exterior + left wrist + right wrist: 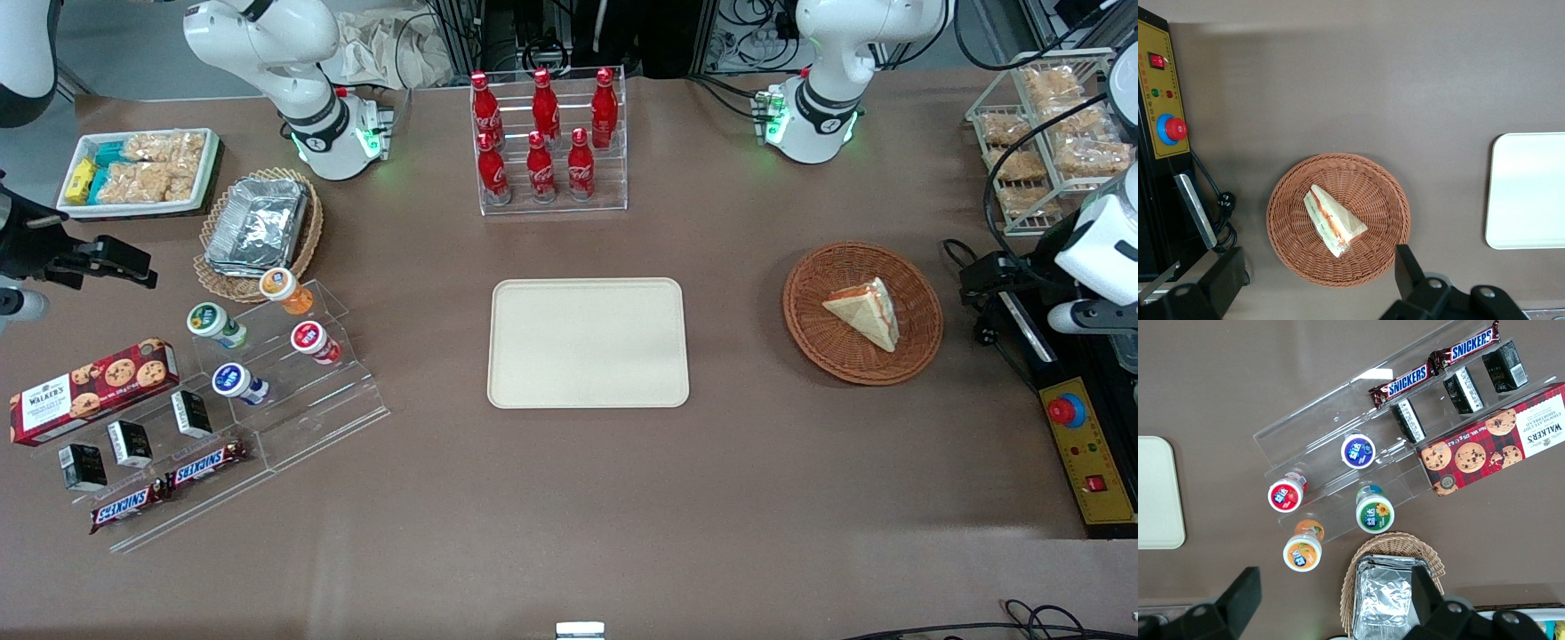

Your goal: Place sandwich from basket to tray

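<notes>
The sandwich (866,309) (1333,220), a pale bread wedge with red, orange and green filling at its edge, lies in the round reddish-brown wicker basket (813,333) (1291,247). The cream-beige tray (588,343) (1528,190) lies flat mid-table with nothing on it, beside the basket toward the parked arm's end. My gripper (976,279) (1319,260) hangs high above the table, just off the basket's rim toward the working arm's end. It is open, its fingers (1406,270) spread wide with nothing between them. The wrist view looks straight down on basket and sandwich.
A yellow control box with a red stop button (1086,455) (1163,110) and cables lie beside the basket at the table's edge. A wire rack of snack bags (1049,133) stands farther from the camera. Cola bottles in a clear rack (544,138) stand farther back than the tray.
</notes>
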Tool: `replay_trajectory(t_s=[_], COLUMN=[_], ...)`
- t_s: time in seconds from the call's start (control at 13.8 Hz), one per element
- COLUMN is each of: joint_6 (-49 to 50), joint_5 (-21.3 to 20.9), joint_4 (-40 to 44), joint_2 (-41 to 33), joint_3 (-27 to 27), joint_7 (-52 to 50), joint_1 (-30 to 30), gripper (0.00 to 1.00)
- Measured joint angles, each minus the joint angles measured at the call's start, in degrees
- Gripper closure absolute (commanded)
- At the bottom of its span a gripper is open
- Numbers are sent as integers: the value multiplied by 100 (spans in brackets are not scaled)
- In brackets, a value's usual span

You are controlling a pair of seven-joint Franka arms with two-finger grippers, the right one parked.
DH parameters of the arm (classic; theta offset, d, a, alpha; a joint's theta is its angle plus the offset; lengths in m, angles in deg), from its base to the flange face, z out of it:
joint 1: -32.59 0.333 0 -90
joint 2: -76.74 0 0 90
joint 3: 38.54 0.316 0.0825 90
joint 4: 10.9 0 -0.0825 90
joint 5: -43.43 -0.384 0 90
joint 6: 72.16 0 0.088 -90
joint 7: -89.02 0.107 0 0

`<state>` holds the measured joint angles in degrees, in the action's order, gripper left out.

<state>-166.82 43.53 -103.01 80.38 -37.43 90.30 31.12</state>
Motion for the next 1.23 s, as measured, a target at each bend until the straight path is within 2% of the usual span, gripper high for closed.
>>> replay_trajectory(t_s=[0.58,1.23], joint_6=[60,795], joint_5=[4,8], joint_4=[0,14], joint_2=[0,-91], joint_3=[-1,-43], joint_7=[-7,-249], joint_1=[-1,-4], gripper=[0,0])
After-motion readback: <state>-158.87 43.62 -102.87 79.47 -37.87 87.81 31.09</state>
